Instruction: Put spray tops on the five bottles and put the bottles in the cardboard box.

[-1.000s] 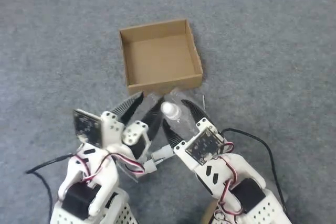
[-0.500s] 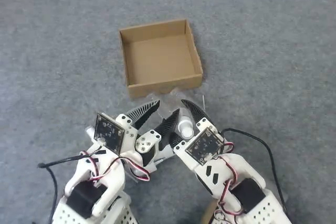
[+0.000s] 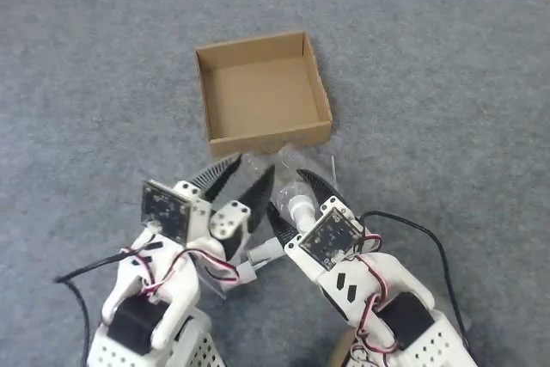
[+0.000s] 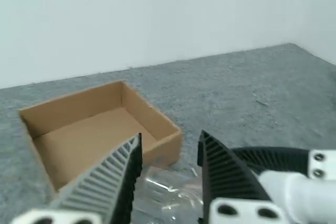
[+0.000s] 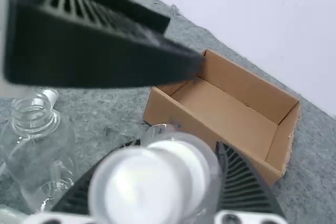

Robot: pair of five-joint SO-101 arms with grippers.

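Note:
The cardboard box stands open at the far middle of the carpet, also seen from the left wrist and the right wrist. Just in front of it lie clear bottles; one shows a bare threaded neck. My right gripper is shut on a clear bottle with a white round spray top, which looms large in its own wrist view. My left gripper hangs open over the clear bottles, close beside the right one, with nothing between its fingers.
Grey carpet spreads on both sides of the box. A black cable loops beside the right arm, another trails off the left arm. A pale wall rises behind the box.
The left gripper swung in toward the right gripper, then back up and left. The white top moved a little toward the right gripper's base, and that gripper holds the bottle there.

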